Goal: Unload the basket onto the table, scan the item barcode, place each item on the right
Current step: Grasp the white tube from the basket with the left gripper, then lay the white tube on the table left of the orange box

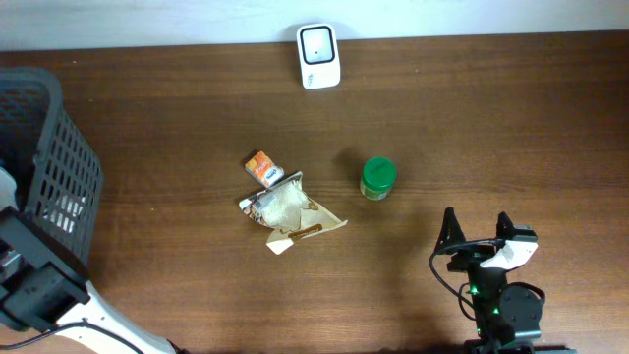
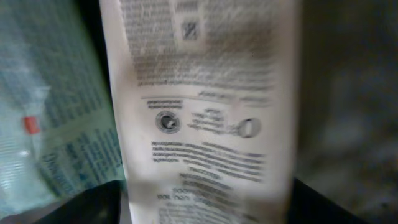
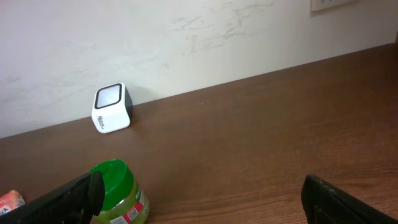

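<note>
Step in hand, as I judge it: picking one item out of the basket (image 1: 59,167) to carry it to the scanner (image 1: 319,54).

Left gripper (image 2: 206,186): only the dark finger ends show, at the bottom corners of the wrist view, one on either side of a white printed packet (image 2: 199,112). The picture is blurred, so I cannot tell whether the jaws bear on the packet or merely straddle it.

Item position: the white packet runs lengthwise between the left fingers and fills the middle of the wrist view, close under the camera. A teal packet (image 2: 56,124) lies just beside it on the left. The overhead view does not show the gripper itself, so the packet is presumably inside the basket at the left end of the table (image 1: 491,118).

Doing it well:
- Pinch the white packet alone, across its narrow width, and keep the teal one out of the pinch.
- Grip near an edge so the print is not covered. No barcode is legible in the blur.
- Lift straight up, clear of the basket wall, before heading for the scanner, which stands at the far edge, well apart from the basket.

Right gripper (image 1: 477,224): jaws wide apart, nothing between them, at the front right, with a green-lidded jar (image 1: 377,177) near it.
</note>
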`<act>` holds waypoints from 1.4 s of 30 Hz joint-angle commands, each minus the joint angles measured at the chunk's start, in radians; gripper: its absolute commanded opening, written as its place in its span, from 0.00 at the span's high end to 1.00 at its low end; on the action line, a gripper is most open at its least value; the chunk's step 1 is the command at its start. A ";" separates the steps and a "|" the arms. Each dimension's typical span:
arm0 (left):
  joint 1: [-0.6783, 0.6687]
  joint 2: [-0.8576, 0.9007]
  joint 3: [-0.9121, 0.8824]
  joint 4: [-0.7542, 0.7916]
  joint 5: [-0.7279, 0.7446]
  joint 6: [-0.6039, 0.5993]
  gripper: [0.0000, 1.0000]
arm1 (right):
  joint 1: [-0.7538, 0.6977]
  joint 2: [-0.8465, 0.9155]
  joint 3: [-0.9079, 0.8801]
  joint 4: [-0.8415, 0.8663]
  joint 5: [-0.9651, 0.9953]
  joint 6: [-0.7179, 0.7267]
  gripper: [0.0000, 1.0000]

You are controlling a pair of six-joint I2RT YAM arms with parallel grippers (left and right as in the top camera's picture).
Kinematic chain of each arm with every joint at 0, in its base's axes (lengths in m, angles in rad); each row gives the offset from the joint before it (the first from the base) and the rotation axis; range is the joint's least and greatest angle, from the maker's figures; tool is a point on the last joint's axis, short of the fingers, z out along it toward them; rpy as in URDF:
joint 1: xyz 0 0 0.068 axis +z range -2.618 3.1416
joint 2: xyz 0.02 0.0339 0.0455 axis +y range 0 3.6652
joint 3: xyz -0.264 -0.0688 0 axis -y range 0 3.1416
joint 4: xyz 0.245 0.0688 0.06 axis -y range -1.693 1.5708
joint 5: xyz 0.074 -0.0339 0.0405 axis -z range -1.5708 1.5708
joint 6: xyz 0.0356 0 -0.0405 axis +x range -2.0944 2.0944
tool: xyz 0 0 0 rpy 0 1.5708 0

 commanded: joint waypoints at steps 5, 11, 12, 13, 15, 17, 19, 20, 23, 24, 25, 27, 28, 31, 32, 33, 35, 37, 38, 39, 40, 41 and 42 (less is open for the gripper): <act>-0.003 -0.010 -0.069 0.027 -0.002 0.023 0.84 | 0.008 -0.006 -0.009 -0.001 0.002 0.004 0.02; -0.003 -0.098 -0.030 -0.002 -0.002 0.023 1.00 | 0.008 -0.006 -0.009 -0.001 0.002 0.004 0.02; -0.003 -0.124 -0.022 -0.003 -0.002 0.023 1.00 | 0.008 -0.006 -0.009 -0.001 0.002 0.004 0.02; -0.003 -0.173 -0.009 -0.003 -0.002 0.023 1.00 | 0.008 -0.006 -0.009 -0.001 0.002 0.004 0.01; -0.003 -0.296 0.015 -0.003 0.010 0.023 1.00 | 0.008 -0.006 -0.009 -0.001 0.002 0.004 0.02; -0.003 -0.390 0.018 0.008 0.042 0.022 1.00 | 0.008 -0.006 -0.009 -0.001 0.002 0.004 0.02; -0.003 -0.513 0.018 0.026 0.100 0.022 1.00 | 0.008 -0.006 -0.009 -0.001 0.002 0.004 0.02; -0.006 -0.568 0.018 0.032 0.130 0.022 1.00 | 0.008 -0.006 -0.009 -0.001 0.002 0.004 0.02; -0.094 -0.738 0.018 0.036 0.167 0.022 1.00 | 0.008 -0.006 -0.009 -0.001 0.002 0.004 0.02; -0.135 -0.761 0.018 0.037 0.166 0.023 1.00 | 0.008 -0.006 -0.009 -0.001 0.002 0.004 0.02; -0.171 -0.774 0.018 0.036 0.165 0.023 1.00 | 0.008 -0.006 -0.009 -0.001 0.002 0.004 0.02; -0.349 -0.787 0.018 0.019 0.155 0.065 1.00 | 0.008 -0.006 -0.009 -0.001 0.002 0.004 0.02; -0.428 -0.777 0.018 -0.011 0.153 0.072 1.00 | 0.008 -0.006 -0.009 -0.001 0.002 0.004 0.02; -0.630 -0.701 0.012 -0.174 0.120 0.072 1.00 | 0.008 -0.006 -0.009 -0.001 0.002 0.004 0.02; -0.678 -0.661 0.011 -0.231 0.089 0.072 1.00 | 0.008 -0.006 -0.009 -0.001 0.002 0.004 0.02; -0.729 -0.604 0.011 -0.304 0.051 0.072 1.00 | 0.008 -0.006 -0.009 -0.001 0.002 0.004 0.02; -0.795 -0.481 0.011 -0.407 0.018 0.071 1.00 | 0.008 -0.006 -0.009 -0.001 0.002 0.004 0.02; -0.825 -0.383 0.002 -0.459 -0.021 0.068 1.00 | 0.008 -0.006 -0.009 -0.001 0.002 0.004 0.02; -0.834 -0.327 -0.023 -0.456 -0.032 0.068 1.00 | 0.008 -0.006 -0.009 -0.001 0.002 0.004 0.02; -0.835 -0.295 -0.049 -0.430 -0.029 0.068 1.00 | 0.008 -0.006 -0.009 -0.001 0.002 0.004 0.02; -0.835 -0.265 -0.083 -0.388 -0.029 0.063 1.00 | 0.008 -0.006 -0.009 -0.001 0.002 0.004 0.02; -0.835 -0.245 -0.113 -0.350 -0.029 0.055 1.00 | 0.008 -0.006 -0.009 -0.001 0.002 0.004 0.02; -0.835 -0.226 -0.160 -0.296 -0.029 0.044 1.00 | 0.008 -0.006 -0.009 -0.001 0.002 0.004 0.02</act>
